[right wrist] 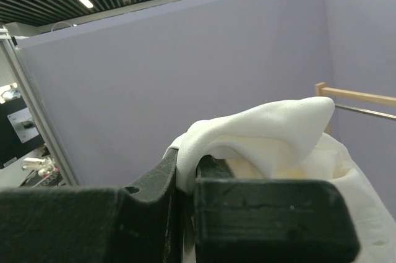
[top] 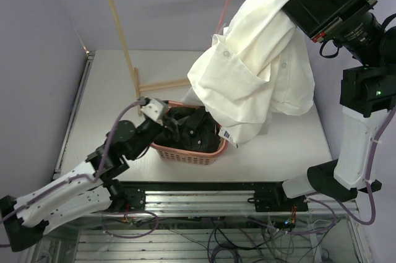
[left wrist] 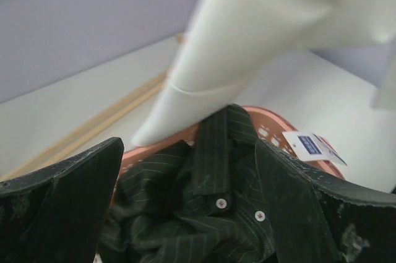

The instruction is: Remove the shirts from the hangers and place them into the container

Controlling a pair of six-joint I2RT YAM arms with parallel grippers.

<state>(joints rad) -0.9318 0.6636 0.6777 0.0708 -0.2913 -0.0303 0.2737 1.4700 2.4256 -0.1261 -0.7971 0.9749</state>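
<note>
One dark shirt (top: 192,130) occupies the basket (top: 185,156) (cream shirt (top: 260,71) aloft)

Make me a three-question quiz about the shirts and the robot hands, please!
1. Where is the dark shirt?
A. hanging up high
B. in the pink basket
C. on the floor

2. What colour is the shirt the right hand holds?
A. blue
B. red
C. cream-white

3. How is the left hand?
A. wide open
B. shut tight
C. out of sight

Answers:
1. B, its striped cloth is bunched inside the pink basket.
2. C, the cream-white shirt is pinched between that hand's fingers.
3. A, its two fingers stand far apart above the dark shirt.
</note>
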